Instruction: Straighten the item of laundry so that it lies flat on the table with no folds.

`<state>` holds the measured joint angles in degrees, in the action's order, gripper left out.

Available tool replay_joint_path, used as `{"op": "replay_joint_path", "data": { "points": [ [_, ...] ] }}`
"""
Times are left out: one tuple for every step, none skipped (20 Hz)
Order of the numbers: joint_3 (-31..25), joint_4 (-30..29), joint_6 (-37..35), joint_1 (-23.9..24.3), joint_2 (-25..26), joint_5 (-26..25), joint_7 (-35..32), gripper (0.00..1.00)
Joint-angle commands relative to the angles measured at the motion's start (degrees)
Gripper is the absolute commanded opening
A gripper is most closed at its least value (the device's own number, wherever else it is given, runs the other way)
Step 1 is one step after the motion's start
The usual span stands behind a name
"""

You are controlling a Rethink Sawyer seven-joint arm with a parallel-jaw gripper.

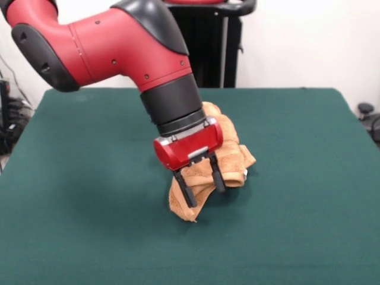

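Gripper (205,187) sits low over the towel (228,155), tilted, w/ both black fingers (184,193) pointing down and toward the cam. Fingers are spread, w/ a fold of orange-tan cloth showing between them; can't tell for sure if they pinch it or just straddle it, since the cloth in the gap looks loose and fingers look apart. Tips reach down to about the towel's near lower lobe, close above the felt.

Red gripper body and black wrist collar sit right above the towel, covering its middle. Red arm (107,44) rises from there up and to the pic's left.

Towel is bunched, not flat: a crumpled heap w/ several thick folds. One rounded hump pokes out behind the wrist, far side of the towel. A rolled fold sticks out on the pic's right of the gripper, w/ a small white bit, prob the tag, at its lower edge. A narrower flap hangs toward the cam, just left of the fingers, ending in a point on the felt.

Table (309,208) is dark green; towel lies about mid-table, well apart from every edge. Arm's shadow falls on the felt left of the towel.
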<state>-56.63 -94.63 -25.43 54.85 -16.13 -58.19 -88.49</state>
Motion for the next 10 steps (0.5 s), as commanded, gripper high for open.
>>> {"op": "replay_joint_path", "data": {
  "points": [
    [7.4,1.5,-7.7,-4.7,-1.7,-5.2,16.5,1.0],
    [7.7,1.6,-7.9,-4.9,-2.0,-5.6,16.5,1.0],
    [8.1,1.7,-8.1,-5.4,-2.3,-6.2,16.7,1.0],
    [8.3,1.8,-8.0,-5.5,-2.5,-6.6,16.6,1.0],
    [8.6,2.0,-7.9,-5.9,-2.9,-7.1,16.4,1.0],
    [8.7,1.9,-7.7,-6.0,-3.3,-7.4,16.2,1.0],
    [8.9,1.8,-7.1,-6.2,-3.9,-7.8,15.8,1.0],
    [9.0,1.7,-6.9,-6.3,-4.2,-7.9,15.6,1.0],
    [9.4,1.4,-6.5,-6.5,-5.1,-8.4,15.0,1.0],
    [9.6,1.3,-6.4,-6.7,-5.4,-8.6,14.7,1.0]
  ]
}}
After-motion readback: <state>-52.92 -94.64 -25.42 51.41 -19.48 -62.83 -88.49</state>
